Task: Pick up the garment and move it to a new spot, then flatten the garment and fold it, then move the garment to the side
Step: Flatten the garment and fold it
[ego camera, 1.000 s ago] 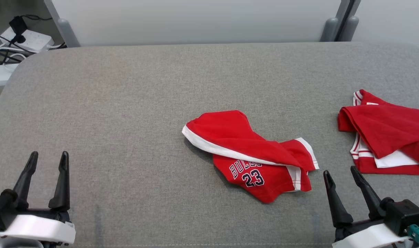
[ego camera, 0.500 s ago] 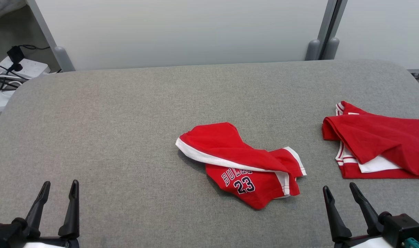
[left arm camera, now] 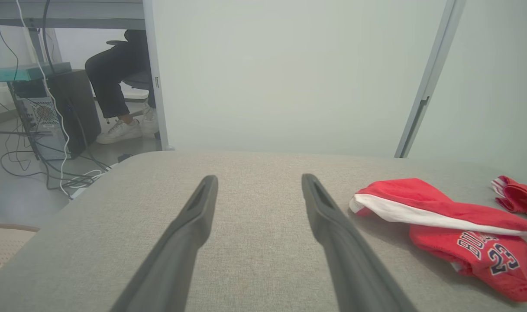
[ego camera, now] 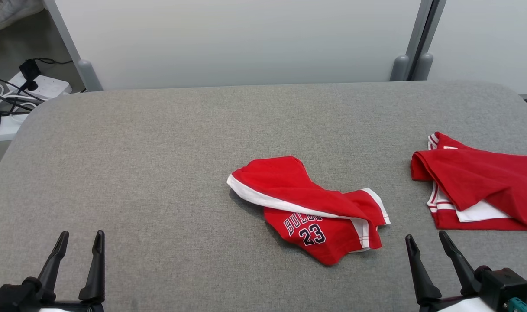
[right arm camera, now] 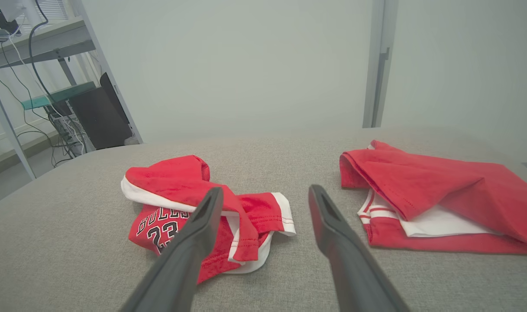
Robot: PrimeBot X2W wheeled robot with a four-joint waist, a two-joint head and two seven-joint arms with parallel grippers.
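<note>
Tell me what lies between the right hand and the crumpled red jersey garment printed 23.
Bare grey fabric tabletop separates the right hand from the crumpled red jersey garment; the head view shows it.

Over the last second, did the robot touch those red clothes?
No. The head camera moved, shifting the whole picture. The crumpled jersey and the other red garment lie as before on the grey table; the left hand and right hand stay open, empty.

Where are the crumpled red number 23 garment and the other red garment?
crumpled red number 23 garment [ego camera: 289,182]: head view, its upper red fold.
other red garment [ego camera: 480,177]: head view, top red layer.
</note>
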